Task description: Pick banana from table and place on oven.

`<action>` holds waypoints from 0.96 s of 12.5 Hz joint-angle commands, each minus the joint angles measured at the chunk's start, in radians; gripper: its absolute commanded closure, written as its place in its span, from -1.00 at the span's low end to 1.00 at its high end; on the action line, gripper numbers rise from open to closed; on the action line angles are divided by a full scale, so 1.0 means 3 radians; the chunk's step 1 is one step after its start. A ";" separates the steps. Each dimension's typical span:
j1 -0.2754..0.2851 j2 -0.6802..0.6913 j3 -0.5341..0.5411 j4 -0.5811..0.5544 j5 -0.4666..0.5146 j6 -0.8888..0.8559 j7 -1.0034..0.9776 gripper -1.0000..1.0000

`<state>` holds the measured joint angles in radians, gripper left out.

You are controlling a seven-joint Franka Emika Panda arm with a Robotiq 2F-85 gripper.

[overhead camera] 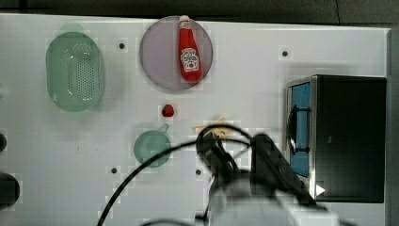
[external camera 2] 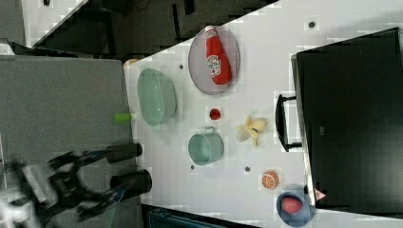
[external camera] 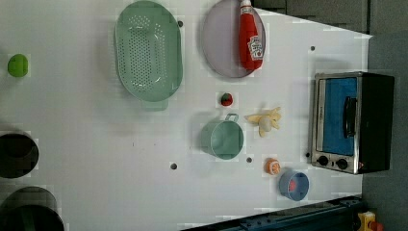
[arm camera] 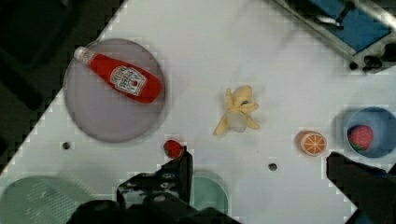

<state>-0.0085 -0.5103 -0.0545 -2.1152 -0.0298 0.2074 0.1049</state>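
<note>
The banana (arm camera: 237, 112) lies on the white table (arm camera: 196, 56), pale yellow with splayed peel strips, between the green pot and the oven (external camera: 351, 122). It also shows in the left view (external camera: 263, 120) and the right view (external camera 2: 251, 128). In the top view the arm (overhead camera: 244, 188) reaches over it, and just a strip of the banana (overhead camera: 211, 127) peeks out. My gripper (arm camera: 258, 156) hovers above the table, open wide, with nothing between its fingers (arm camera: 183, 168). The black oven (overhead camera: 348, 136) stands with its blue glass door shut.
A ketchup bottle (external camera: 250, 38) lies on a grey plate (external camera: 221, 43). Around the banana sit a green colander (external camera: 149, 50), a green pot (external camera: 222, 138), a strawberry (external camera: 226, 99), an orange slice (external camera: 273, 166) and a blue bowl (external camera: 293, 185) holding a red fruit.
</note>
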 commanded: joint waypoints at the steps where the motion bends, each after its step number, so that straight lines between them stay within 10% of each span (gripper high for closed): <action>1: -0.0011 0.0463 0.0028 -0.0471 0.0002 0.0307 0.0178 -1.00; 12: -0.0020 0.2023 -0.0068 -0.1079 0.0001 0.2413 0.0169 -1.00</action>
<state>0.0000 0.0959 -0.0630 -2.4551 -0.0093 0.8994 0.1152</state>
